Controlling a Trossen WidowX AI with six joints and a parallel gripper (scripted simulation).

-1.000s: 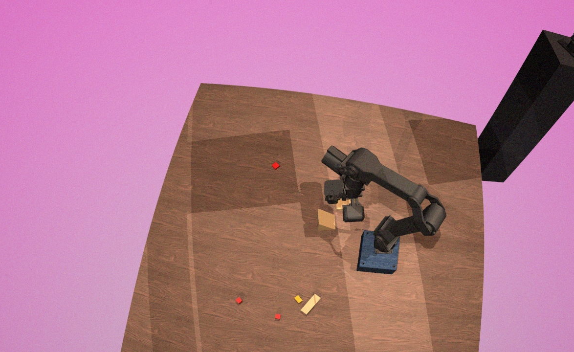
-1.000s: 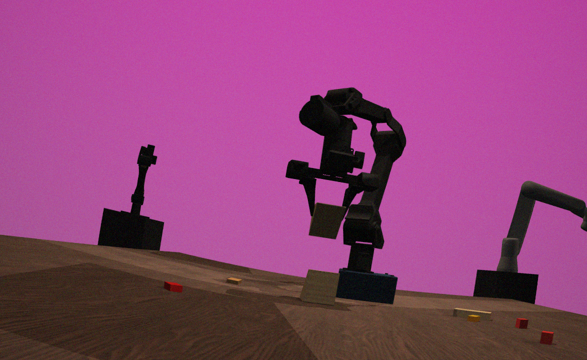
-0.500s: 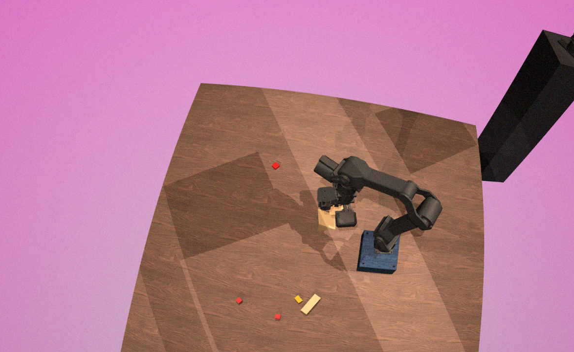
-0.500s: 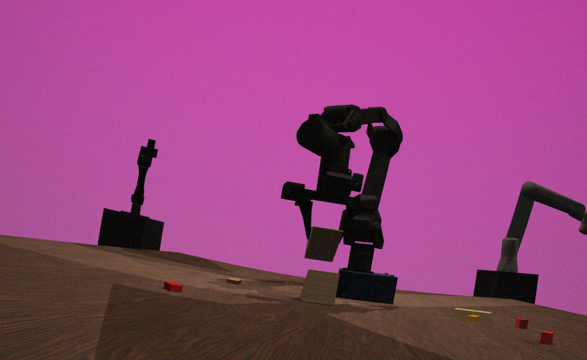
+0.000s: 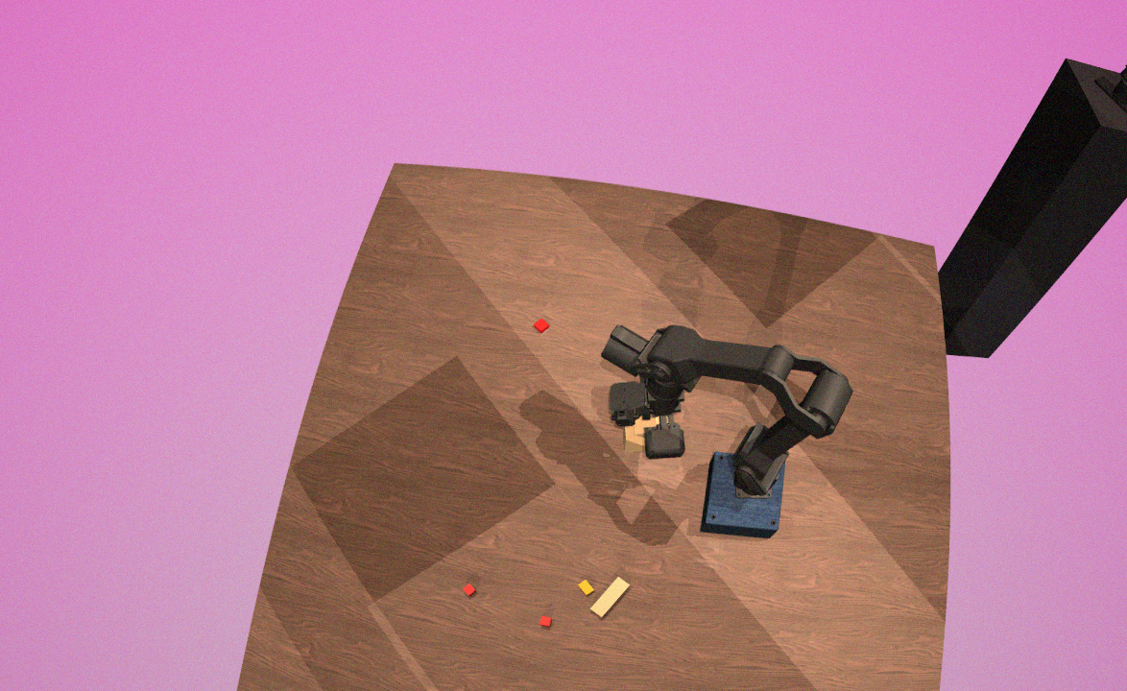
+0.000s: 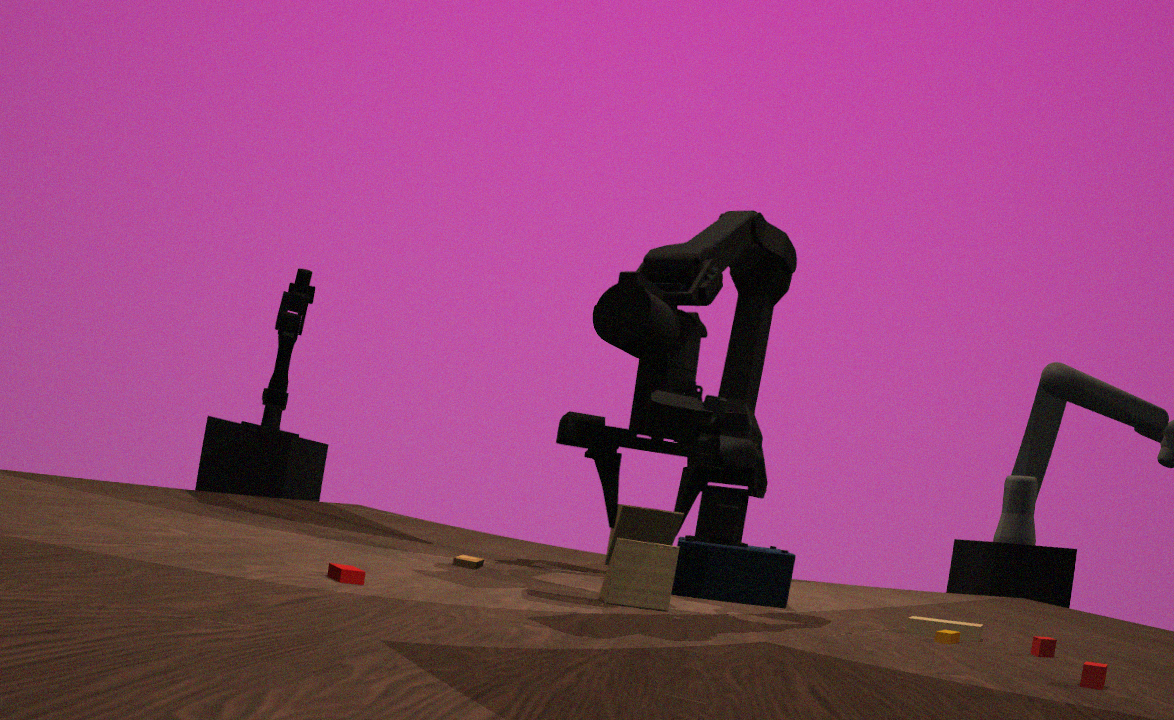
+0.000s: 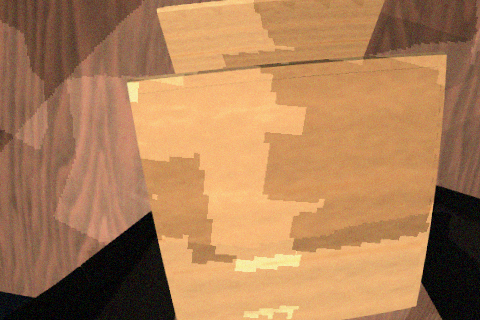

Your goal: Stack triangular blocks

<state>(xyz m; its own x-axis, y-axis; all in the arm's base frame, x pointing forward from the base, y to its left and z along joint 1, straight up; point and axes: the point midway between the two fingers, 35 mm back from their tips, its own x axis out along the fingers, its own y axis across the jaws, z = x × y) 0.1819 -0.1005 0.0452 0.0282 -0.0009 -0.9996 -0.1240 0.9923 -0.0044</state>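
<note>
My gripper (image 5: 645, 423) (image 6: 647, 517) points down and is shut on a tan wooden triangular block (image 6: 645, 524) (image 7: 287, 187). The other triangular block (image 6: 638, 574) (image 7: 267, 27) rests on the table (image 5: 465, 257) directly below it. In the exterior view the held block's lower edge meets the lower block's top; I cannot tell whether they touch. In the wrist view the held block fills the middle, and the lower block shows just behind its top edge. In the top view only a patch of tan wood shows between the fingers.
The arm's blue base (image 5: 743, 507) (image 6: 734, 573) stands close behind the blocks. Small red cubes (image 5: 540, 325) (image 5: 468, 589) (image 6: 346, 573), a yellow cube (image 5: 586, 586) and a tan flat bar (image 5: 609, 596) (image 6: 945, 620) lie scattered. Black pedestals (image 6: 260, 456) and a grey arm (image 6: 1092, 402) stand beyond.
</note>
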